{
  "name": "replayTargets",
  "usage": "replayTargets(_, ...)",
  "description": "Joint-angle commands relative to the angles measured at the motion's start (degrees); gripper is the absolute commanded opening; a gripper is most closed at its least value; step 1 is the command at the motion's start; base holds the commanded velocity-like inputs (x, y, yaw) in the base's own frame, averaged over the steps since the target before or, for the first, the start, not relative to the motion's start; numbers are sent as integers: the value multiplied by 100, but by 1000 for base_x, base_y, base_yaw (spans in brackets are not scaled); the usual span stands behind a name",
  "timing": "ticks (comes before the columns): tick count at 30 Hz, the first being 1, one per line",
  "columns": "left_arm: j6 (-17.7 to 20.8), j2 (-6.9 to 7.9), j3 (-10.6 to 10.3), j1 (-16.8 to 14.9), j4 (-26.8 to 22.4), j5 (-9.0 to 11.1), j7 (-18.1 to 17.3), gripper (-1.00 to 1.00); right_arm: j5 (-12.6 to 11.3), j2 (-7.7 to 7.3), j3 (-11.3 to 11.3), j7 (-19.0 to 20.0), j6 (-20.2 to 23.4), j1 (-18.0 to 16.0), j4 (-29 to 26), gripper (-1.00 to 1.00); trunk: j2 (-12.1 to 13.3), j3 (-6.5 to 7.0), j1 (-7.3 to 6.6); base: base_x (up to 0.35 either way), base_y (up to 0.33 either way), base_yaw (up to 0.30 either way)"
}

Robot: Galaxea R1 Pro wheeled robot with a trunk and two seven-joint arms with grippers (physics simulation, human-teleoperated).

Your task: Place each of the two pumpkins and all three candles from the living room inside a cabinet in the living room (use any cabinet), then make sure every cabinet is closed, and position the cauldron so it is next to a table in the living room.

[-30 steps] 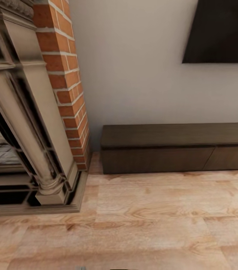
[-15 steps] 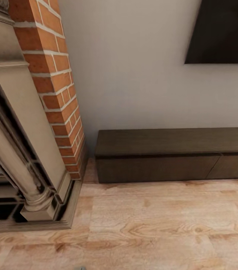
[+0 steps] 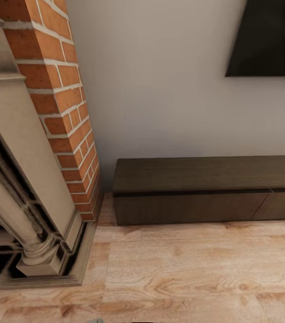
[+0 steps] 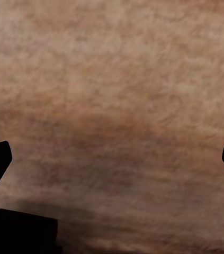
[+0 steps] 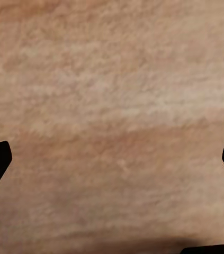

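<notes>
cabinet point(image 3: 205, 190): drawers shut, beside brick fireplace point(image 3: 48, 112) | left claw point(image 4: 112, 159): spread, empty, over floor point(image 3: 196, 273) | right claw point(image 5: 112, 159): spread, empty

This is a home living room. A low dark-brown cabinet point(image 3: 205, 190) with flat drawer fronts runs along a plain pale wall point(image 3: 160, 89) beneath a dark flat screen point(image 3: 270, 38), as a TV unit would. Beside it stand a red-brick chimney column point(image 3: 59, 98) and an ornate fireplace surround point(image 3: 21, 202), on a light wood-plank floor point(image 3: 196, 273).
</notes>
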Motion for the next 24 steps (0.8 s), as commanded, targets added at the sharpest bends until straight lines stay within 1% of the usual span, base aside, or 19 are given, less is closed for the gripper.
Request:
replayTargets(1,7,-2,47,-1,-4,-60,19,100,-46,4,48,-10,-24,-5,13,100,-2,-4,-1,20,0,0)
replayTargets(7,7,-1,45,-1,-4,-60,20,100,-45,4,48,-10,-24,-5,13,100,-2,-4,-1,6,-4,0)
replayTargets(18,7,-1,51,-1,-4,-60,21,100,-46,4,48,-10,-24,-5,13,100,-2,-4,-1,0,-48,0)
replayTargets(24,7,0,51,-1,-4,-60,26,100,-43,4,48,-10,-24,-5,13,100,-2,-4,-1,0,-134,0)
